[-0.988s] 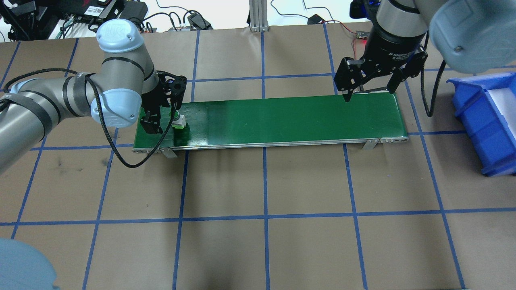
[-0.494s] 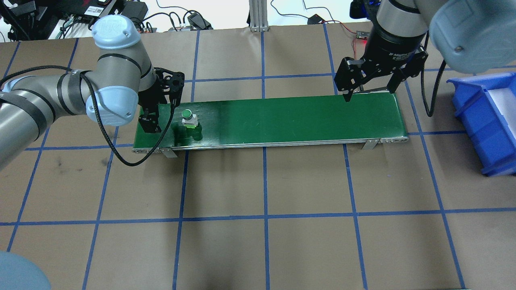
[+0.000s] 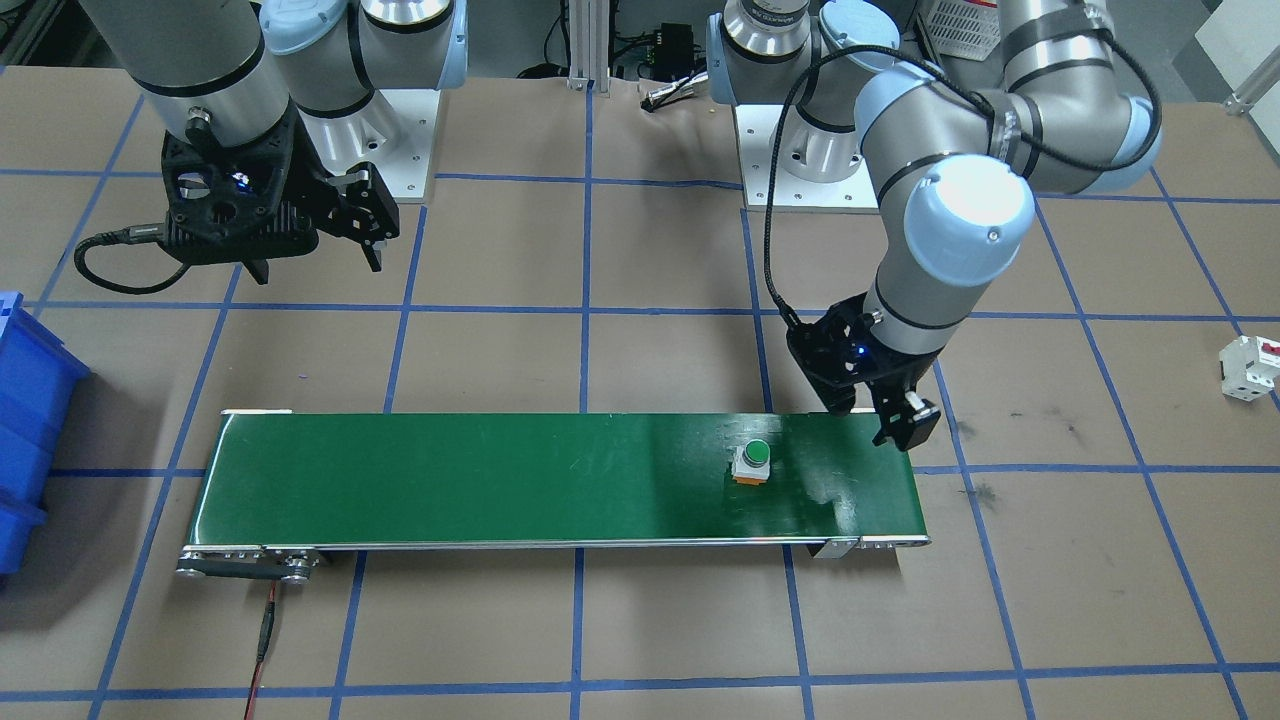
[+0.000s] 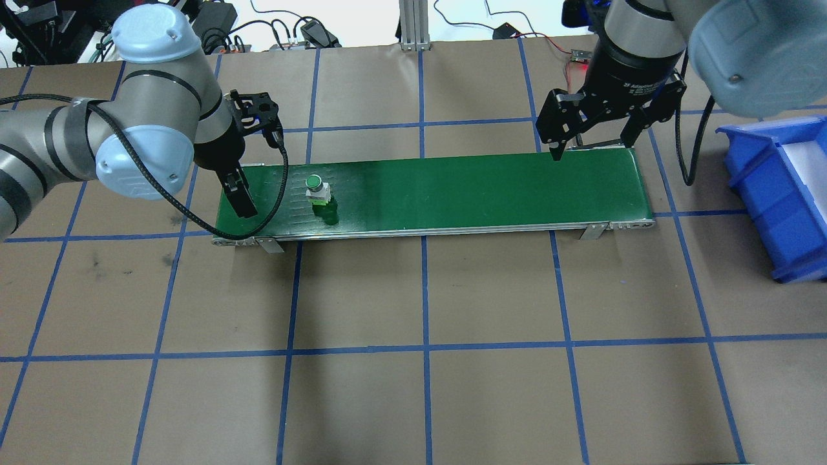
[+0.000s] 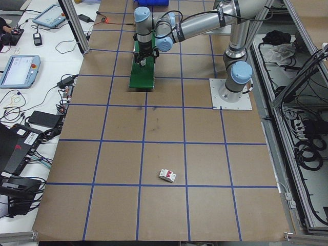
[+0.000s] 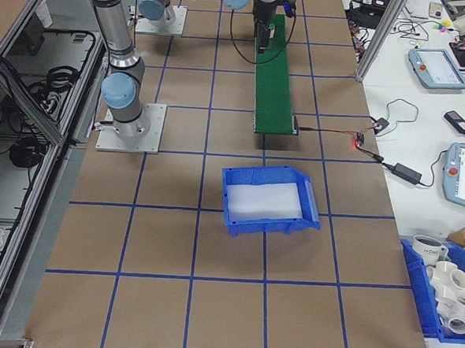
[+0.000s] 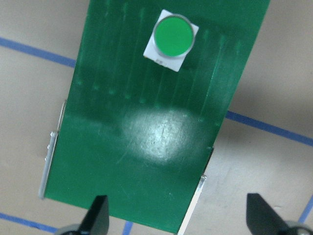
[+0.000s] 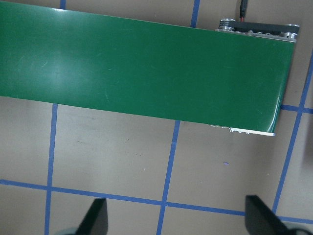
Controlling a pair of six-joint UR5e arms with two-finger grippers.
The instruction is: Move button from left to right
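The button (image 4: 316,186), with a round green cap on a whitish body and an orange base, stands upright on the green conveyor belt (image 4: 484,187) near its left end. It also shows on the belt (image 3: 500,480) as the button (image 3: 752,461), and from above as the button (image 7: 172,36). My left gripper (image 4: 255,161) hangs open over the belt's left end, apart from the button, with nothing between its fingers. Seen from the front, the left gripper (image 3: 870,415) is beside the belt's end. My right gripper (image 4: 591,145) hovers open and empty by the belt's far right edge.
A blue bin (image 4: 775,194) with a white lining stands to the right of the belt's right end. A white boxy block with a red mark (image 3: 1250,365) lies on the table well beyond the belt's left end. Cables and electronics line the far table edge.
The button has moved right along the belt, away from my left gripper. The left gripper has drawn back to the left. The right gripper has stayed put.
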